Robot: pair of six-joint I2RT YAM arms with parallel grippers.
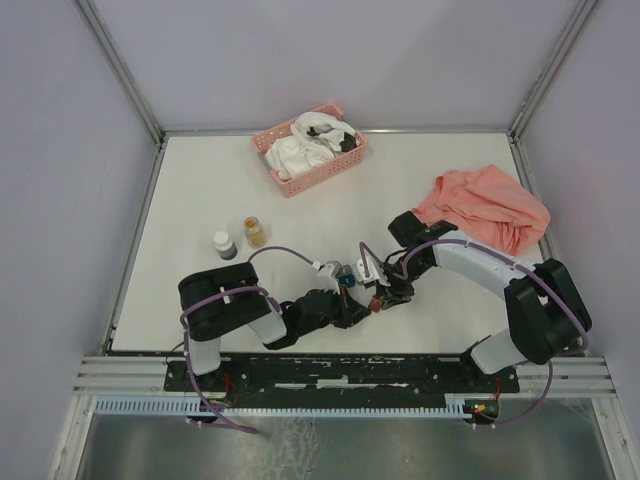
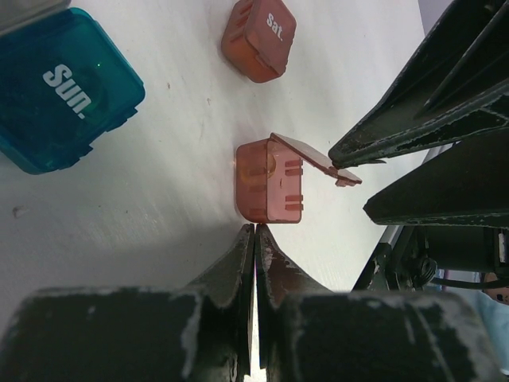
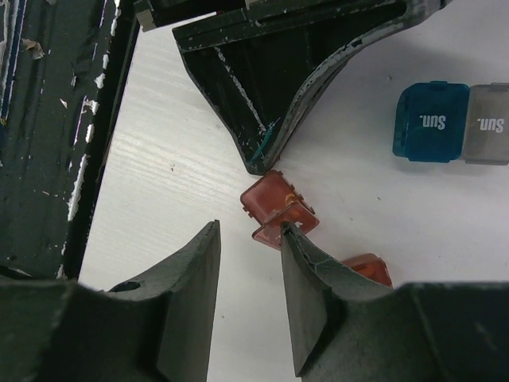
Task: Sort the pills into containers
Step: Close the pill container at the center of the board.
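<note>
Jaws on the left gripper (image 2: pixel 254 232) are clenching empty, tips butting the open red box (image 2: pixel 266 185), while the right gripper's (image 3: pixel 250 231) are hanging parted, one fingertip (image 3: pixel 291 236) nudging its lid (image 3: pixel 285 216); the pill jar (image 1: pixel 255 232) is sitting well apart from that box, which seems to be risking a skid or a lid snapping shut.

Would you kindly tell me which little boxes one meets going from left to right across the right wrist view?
Open dark red box → closed dark red box → teal box → grey box.
</note>
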